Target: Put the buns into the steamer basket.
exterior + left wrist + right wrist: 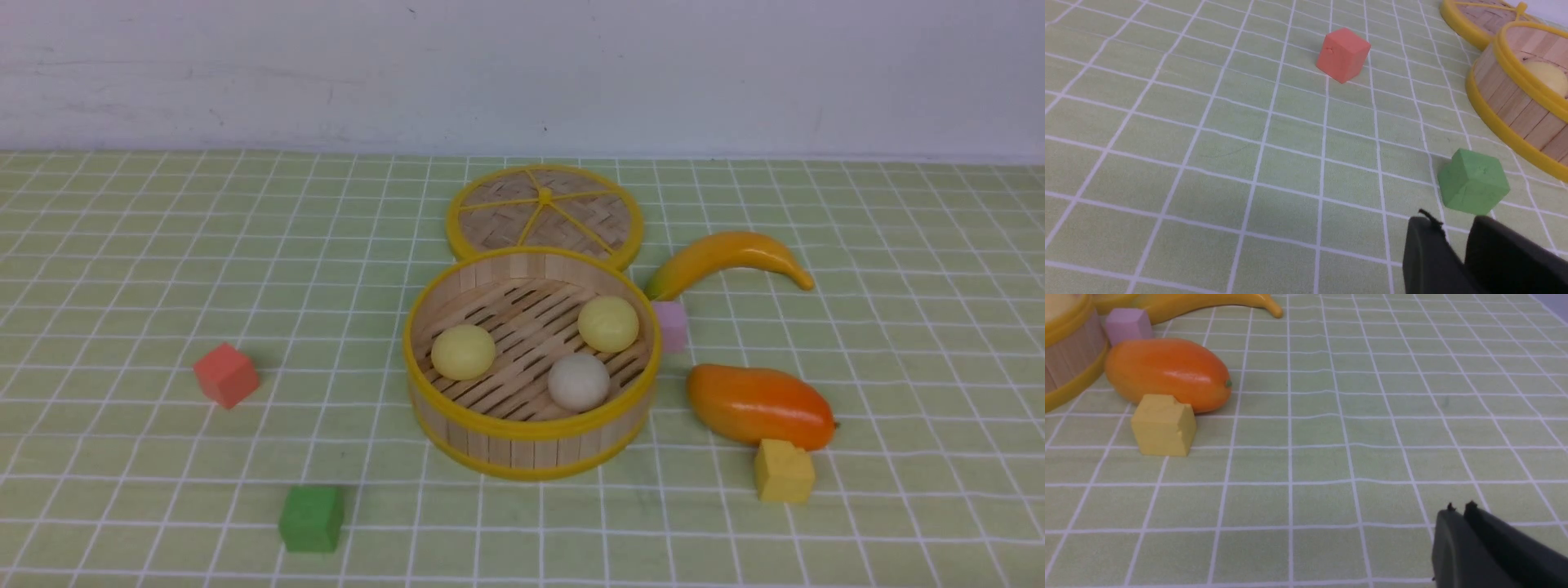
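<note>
Round yellow and white buns (464, 353) in round bamboo basket (535, 441), away from black claws. Left claw (1451, 220) open, right claw (1460, 506) shut.

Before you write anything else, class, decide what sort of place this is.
Probably a robot test table laid out with pretend food: a grid-patterned cloth, a bamboo steamer basket holding three buns, and coloured cubes.

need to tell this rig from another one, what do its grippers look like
Only the fingers show: dark grey to black and slender, on both the left gripper and the right gripper. No markings or cables are visible.
</note>
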